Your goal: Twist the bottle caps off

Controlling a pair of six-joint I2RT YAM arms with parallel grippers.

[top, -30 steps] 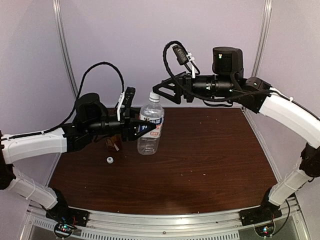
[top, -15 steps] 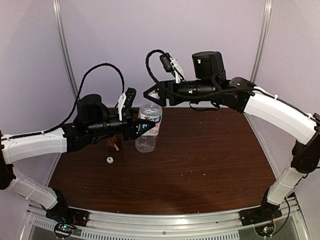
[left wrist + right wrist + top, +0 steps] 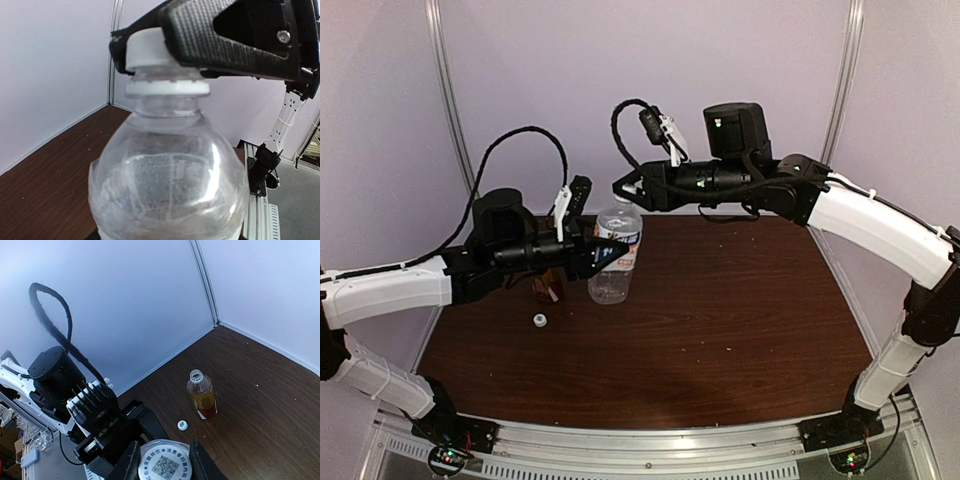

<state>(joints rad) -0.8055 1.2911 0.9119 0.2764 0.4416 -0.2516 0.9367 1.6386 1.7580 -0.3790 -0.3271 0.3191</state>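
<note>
The white cap (image 3: 146, 47) topped the clear bottle (image 3: 616, 265) at back-left, clenched by your right gripper (image 3: 165, 463); your left gripper (image 3: 598, 256) grasped the body. The uncapped amber bottle (image 3: 201, 401) and a loose cap (image 3: 182, 425) sat near the left edge; bare tabletop (image 3: 740, 320) spread rightward.

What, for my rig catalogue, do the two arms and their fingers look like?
The left arm and right arm share white shell links, with black joints and cylindrical motor housings. The fingers are black, angular, with a carbon-weave texture. A black cable loops above each wrist, beside a small white bracket.
</note>
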